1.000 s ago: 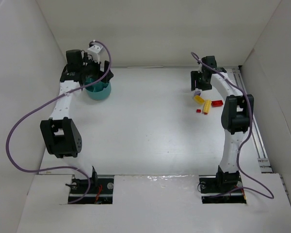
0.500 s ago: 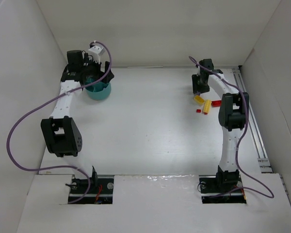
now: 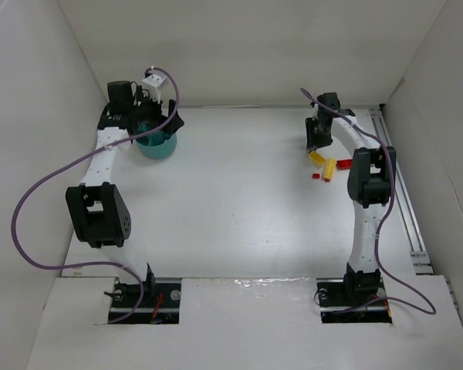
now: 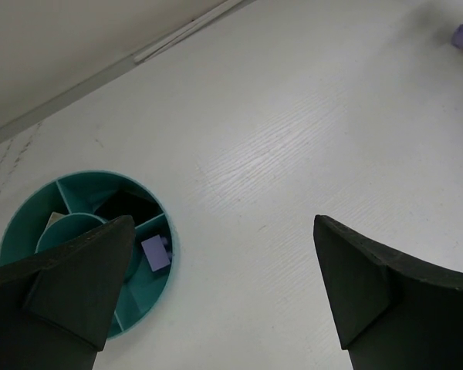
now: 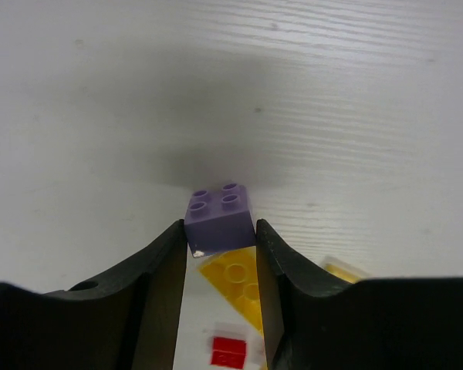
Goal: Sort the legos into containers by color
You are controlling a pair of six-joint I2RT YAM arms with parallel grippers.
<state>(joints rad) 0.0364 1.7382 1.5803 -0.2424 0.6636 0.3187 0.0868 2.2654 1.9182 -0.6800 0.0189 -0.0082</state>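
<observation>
My right gripper (image 5: 220, 231) is shut on a pale purple lego (image 5: 220, 212) and holds it at its fingertips, just above the table. Below it lie a yellow lego (image 5: 235, 281) and a small red lego (image 5: 230, 352). From above, the right gripper (image 3: 318, 137) is at the far right, with yellow legos (image 3: 322, 163) and red legos (image 3: 344, 163) beside it. The teal divided bowl (image 4: 35, 220) holds one pale purple lego (image 4: 155, 253) in a compartment. My left gripper (image 4: 220, 258) is open and empty, just right of the bowl (image 3: 156, 144).
White walls enclose the table on the left, back and right. A rail (image 3: 405, 200) runs along the right edge. Purple cables (image 3: 31, 208) hang from both arms.
My right gripper has come down a little and closed on the purple lego, and now hides it from above. The left arm has shifted very slightly over the bowl.
</observation>
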